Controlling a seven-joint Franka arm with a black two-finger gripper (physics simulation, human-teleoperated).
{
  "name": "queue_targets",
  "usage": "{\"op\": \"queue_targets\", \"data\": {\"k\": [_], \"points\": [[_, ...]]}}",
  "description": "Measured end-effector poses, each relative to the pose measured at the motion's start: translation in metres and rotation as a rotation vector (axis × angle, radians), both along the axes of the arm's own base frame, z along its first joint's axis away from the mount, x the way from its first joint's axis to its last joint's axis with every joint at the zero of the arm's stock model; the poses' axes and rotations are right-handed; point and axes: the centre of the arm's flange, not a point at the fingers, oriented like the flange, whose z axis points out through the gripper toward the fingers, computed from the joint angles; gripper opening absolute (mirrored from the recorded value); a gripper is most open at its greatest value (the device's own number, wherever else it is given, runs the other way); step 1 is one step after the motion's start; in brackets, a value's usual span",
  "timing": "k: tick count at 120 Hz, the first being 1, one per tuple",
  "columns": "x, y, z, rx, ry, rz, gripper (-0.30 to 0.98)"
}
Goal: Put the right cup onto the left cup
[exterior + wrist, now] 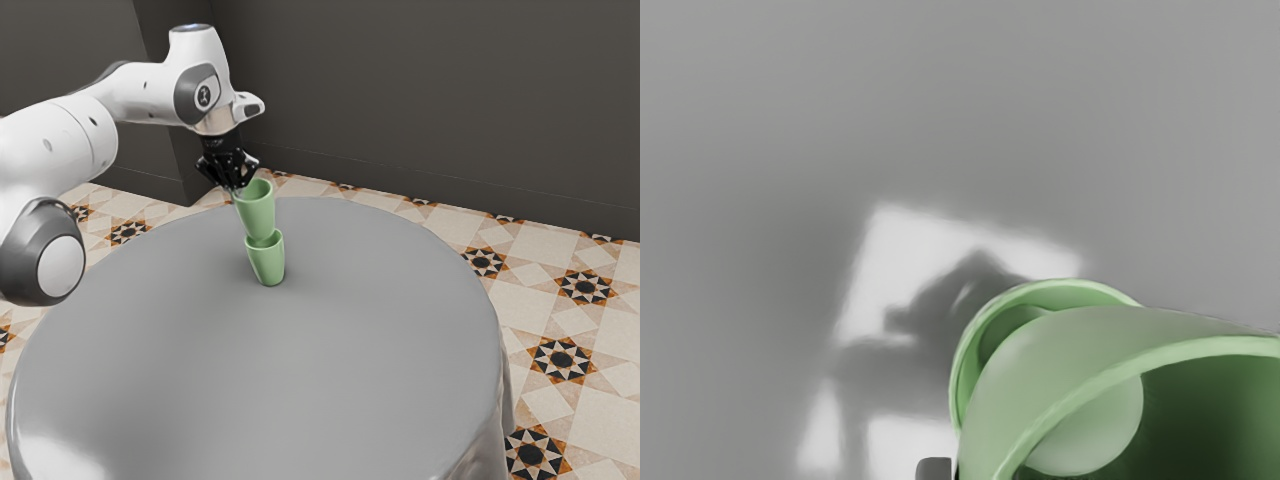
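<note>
Two green cups stand one above the other in the exterior view. My gripper (237, 187) is at the upper cup's rim, on the side toward the exterior view's left, shut on the cup wall. That upper cup (256, 212) tilts slightly, its base at the mouth of the lower cup (268, 262), which rests on the table. In the wrist view, a fingertip (934, 468) is against the outside of the held cup (1040, 370). The lower cup (967, 365) shows beneath it, with part of its opening visible. How deep the upper base sits is hidden.
The round grey table (270, 380) extends around the cups, its far edge a short way behind them. A dark wall (430, 100) rises beyond the patterned tile floor (545, 270). In the wrist view, the arm's shadow falls on the tabletop (760, 120) beside the cups.
</note>
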Motion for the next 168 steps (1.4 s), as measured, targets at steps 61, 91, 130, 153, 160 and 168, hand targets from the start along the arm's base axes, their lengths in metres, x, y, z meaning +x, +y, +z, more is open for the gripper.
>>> {"op": "queue_targets", "data": {"k": [61,91,130,153,160,168], "points": [[0.002,-0.002,-0.023,-0.048,0.005,0.008,0.23],[-0.016,-0.010,0.016,-0.062,-0.022,0.004,0.55],[-0.075,-0.058,0.115,0.002,-0.086,-0.086,0.66],[-0.123,-0.074,0.142,0.052,-0.081,-0.135,0.67],[-0.138,-0.078,0.147,0.058,-0.078,-0.145,0.68],[-0.153,-0.083,0.150,0.066,-0.074,-0.157,0.68]]}}
